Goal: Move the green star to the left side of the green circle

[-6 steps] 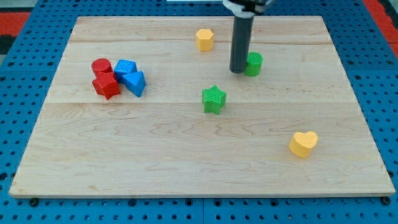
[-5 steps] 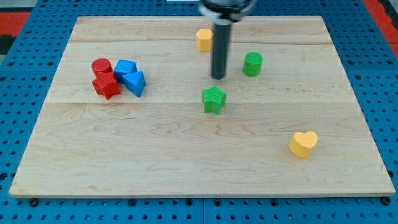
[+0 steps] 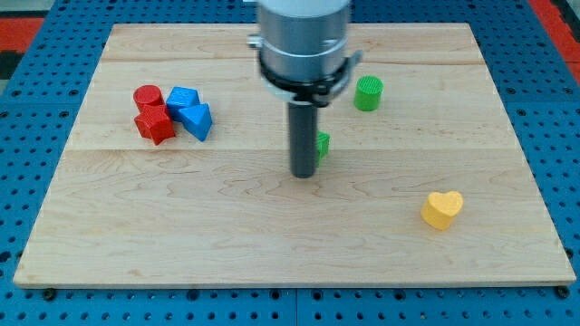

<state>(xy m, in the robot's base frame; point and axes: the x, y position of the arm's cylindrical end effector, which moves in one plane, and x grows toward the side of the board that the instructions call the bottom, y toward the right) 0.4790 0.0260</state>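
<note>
Green star (image 3: 323, 144) mostly behind my tip (image 3: 304, 174).

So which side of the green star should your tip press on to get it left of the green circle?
Its lower side, pushing toward the view's top. The green star sits below and left of the green circle; my tip already stands at its lower left, hiding most of it.

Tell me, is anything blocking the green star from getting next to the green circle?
No. My tip sits right at the green star, mostly hiding it. The bare wood between the star and the left side of the green circle holds no other block.
</note>
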